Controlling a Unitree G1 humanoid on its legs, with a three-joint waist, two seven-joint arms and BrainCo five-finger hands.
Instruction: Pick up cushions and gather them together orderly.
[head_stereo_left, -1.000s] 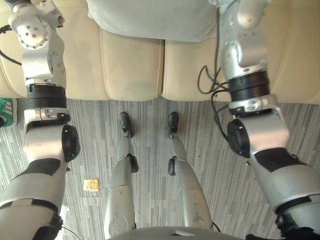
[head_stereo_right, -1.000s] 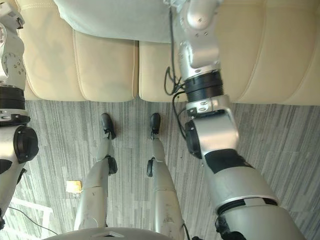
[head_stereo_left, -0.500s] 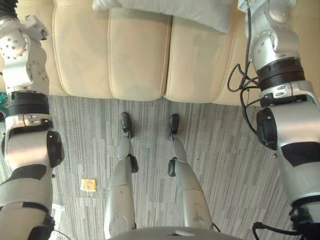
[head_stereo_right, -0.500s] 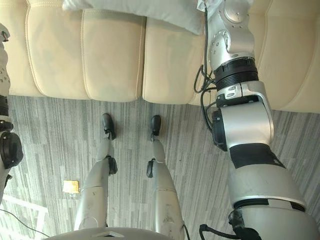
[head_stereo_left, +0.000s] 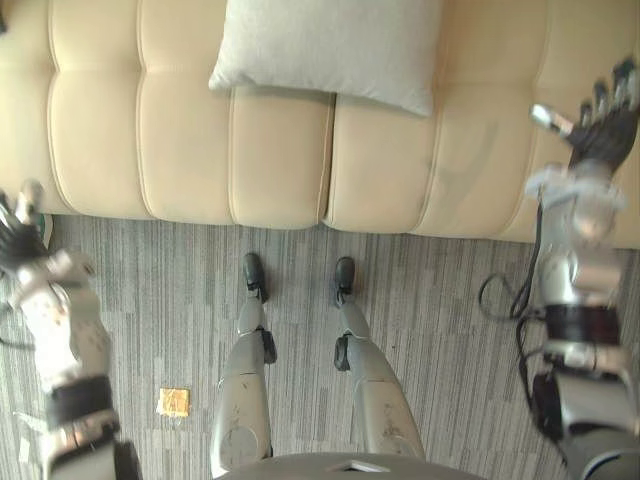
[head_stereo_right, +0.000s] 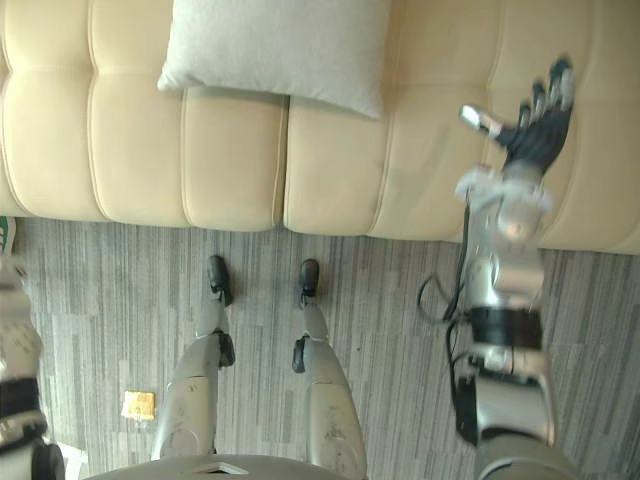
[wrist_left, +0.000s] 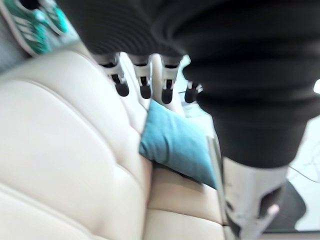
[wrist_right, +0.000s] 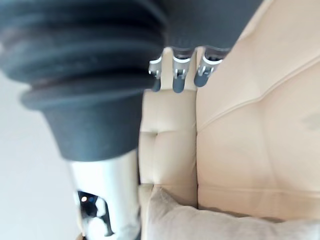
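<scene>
Both arms are pulling back: right robot hand (head_stereo_left: 600, 135), mid-right, & left robot hand (head_stereo_left: 18, 240), left edge, are hanging open, empty. Grey cushion (head_stereo_left: 325, 50) is lying released top centre on sofa (head_stereo_left: 150, 130), so prob. teal cushion (wrist_left: 175, 150) is coming next.

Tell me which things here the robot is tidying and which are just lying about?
Part of the job:
grey cushion, lying on the sofa
teal cushion, also on the sofa

Just lying about:
small tan scrap on the carpet
green-and-white item beside the sofa
</scene>
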